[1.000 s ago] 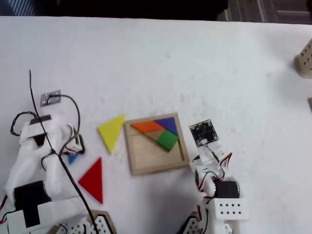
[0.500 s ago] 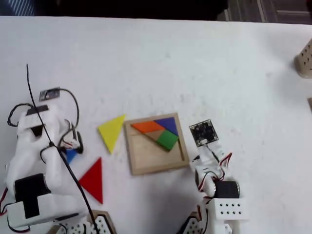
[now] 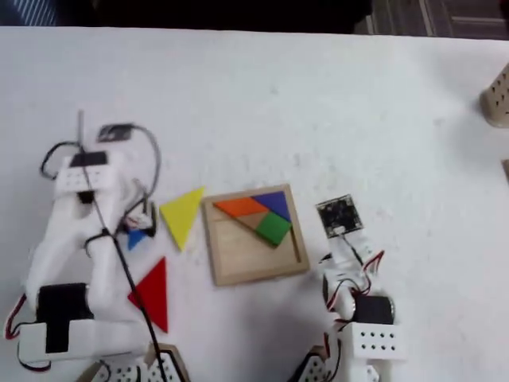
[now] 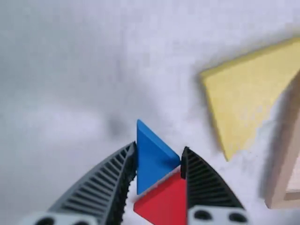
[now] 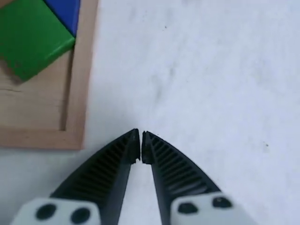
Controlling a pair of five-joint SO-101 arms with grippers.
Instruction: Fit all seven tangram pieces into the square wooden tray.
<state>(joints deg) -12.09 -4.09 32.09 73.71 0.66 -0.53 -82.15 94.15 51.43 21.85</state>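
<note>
Pinching the blue triangle [image 4: 151, 164], the left gripper [image 4: 157, 152] holds it beside the yellow triangle [image 3: 181, 215], long axis along the fingers, tip outward. Right gripper [image 5: 140, 139], fingers together, sits beside the tray [image 5: 80, 70].

tray [image 3: 262, 275]: table's near middle.
four pieces [image 3: 273, 228]: in the tray's far right half.
large triangle [image 3: 181, 215]: just left of the tray.
second large triangle [image 3: 151, 294]: nearer, slightly further left.
small triangle [image 4: 150, 159]: in the left gripper [image 4: 159, 149], left of the large triangle.

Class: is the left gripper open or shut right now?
Shut on the blue triangle: the left gripper's fingers press against both its edges.
</note>
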